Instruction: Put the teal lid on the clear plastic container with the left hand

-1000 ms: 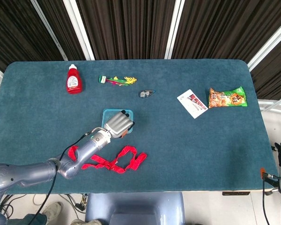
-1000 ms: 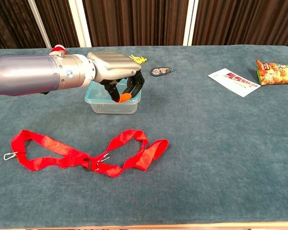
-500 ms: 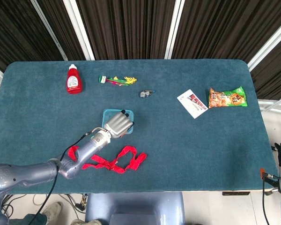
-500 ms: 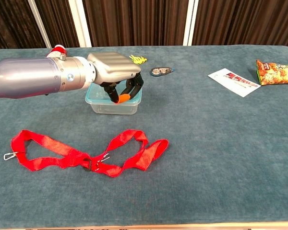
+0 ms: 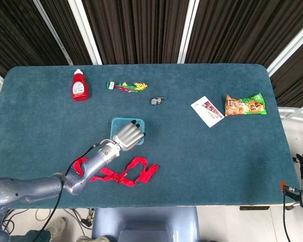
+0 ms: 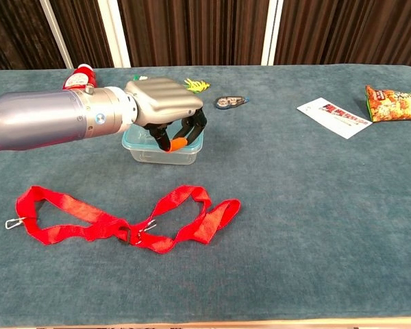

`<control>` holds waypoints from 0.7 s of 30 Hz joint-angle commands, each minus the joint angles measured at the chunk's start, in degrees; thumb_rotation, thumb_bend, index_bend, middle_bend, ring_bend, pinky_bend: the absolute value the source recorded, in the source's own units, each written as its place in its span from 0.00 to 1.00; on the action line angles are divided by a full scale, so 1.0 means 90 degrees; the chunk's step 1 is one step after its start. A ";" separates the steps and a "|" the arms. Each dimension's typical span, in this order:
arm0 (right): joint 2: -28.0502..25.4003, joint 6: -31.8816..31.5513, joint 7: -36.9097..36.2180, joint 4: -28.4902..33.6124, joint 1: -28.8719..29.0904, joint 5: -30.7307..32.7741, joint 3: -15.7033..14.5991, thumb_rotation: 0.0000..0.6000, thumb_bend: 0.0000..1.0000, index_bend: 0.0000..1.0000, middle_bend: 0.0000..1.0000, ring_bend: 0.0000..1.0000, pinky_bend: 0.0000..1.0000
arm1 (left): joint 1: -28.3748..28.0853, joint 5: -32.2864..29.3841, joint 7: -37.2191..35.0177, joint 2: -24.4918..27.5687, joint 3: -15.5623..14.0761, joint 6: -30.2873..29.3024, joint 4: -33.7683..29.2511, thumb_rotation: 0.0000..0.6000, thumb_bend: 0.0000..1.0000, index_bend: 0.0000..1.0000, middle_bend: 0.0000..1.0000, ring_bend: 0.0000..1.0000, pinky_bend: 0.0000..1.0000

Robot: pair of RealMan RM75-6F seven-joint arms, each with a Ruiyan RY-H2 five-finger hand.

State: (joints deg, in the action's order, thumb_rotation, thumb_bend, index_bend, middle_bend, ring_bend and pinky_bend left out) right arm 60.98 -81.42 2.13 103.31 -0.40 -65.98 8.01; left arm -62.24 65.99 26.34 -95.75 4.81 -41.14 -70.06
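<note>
The teal lid [image 6: 140,135] sits on the clear plastic container [image 6: 159,149], mid-table just beyond the red strap [image 6: 123,221]. Left hand [image 6: 166,106] arches over it, fingers [image 6: 192,127] curled down onto the near rim — whether it grips, I cannot tell. Risk: uneven pressure tips the light container, or one corner stays unseated.

Both views are lit evenly and pretty brightly from overhead, so only soft, short shadows are thrown. No glare or motion blur is seen, and everything's kept sharp.
</note>
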 commanded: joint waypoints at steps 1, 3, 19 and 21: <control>-0.0001 -0.0003 0.0006 0.0005 0.0000 0.0002 -0.0001 1.00 0.39 0.06 0.04 0.02 0.00 | 0.0004 0.0025 0.0039 0.0002 -0.0020 0.0001 -0.0012 1.00 0.49 0.72 0.58 0.33 0.26; 0.0000 -0.0001 0.0007 0.0007 -0.0001 0.0007 -0.0003 1.00 0.39 0.06 0.04 0.02 0.00 | 0.0010 0.0068 0.0088 0.0000 -0.0043 -0.0020 -0.0029 1.00 0.49 0.72 0.57 0.33 0.26; -0.0003 -0.0012 0.0018 0.0024 -0.0004 0.0055 0.0013 1.00 0.39 0.06 0.04 0.02 0.00 | 0.0065 0.0263 0.0482 -0.0099 -0.0137 -0.0193 0.0073 1.00 0.49 0.72 0.57 0.33 0.26; -0.0002 -0.0012 0.0019 0.0026 -0.0004 0.0058 0.0013 1.00 0.39 0.06 0.04 0.02 0.00 | 0.0076 0.0278 0.0538 -0.0113 -0.0150 -0.0209 0.0093 1.00 0.49 0.72 0.57 0.33 0.26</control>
State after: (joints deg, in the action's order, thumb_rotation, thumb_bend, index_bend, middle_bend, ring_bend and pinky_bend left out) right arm 60.96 -81.52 2.30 103.54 -0.43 -65.47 8.13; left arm -61.60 68.41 31.05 -96.70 3.54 -42.94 -69.31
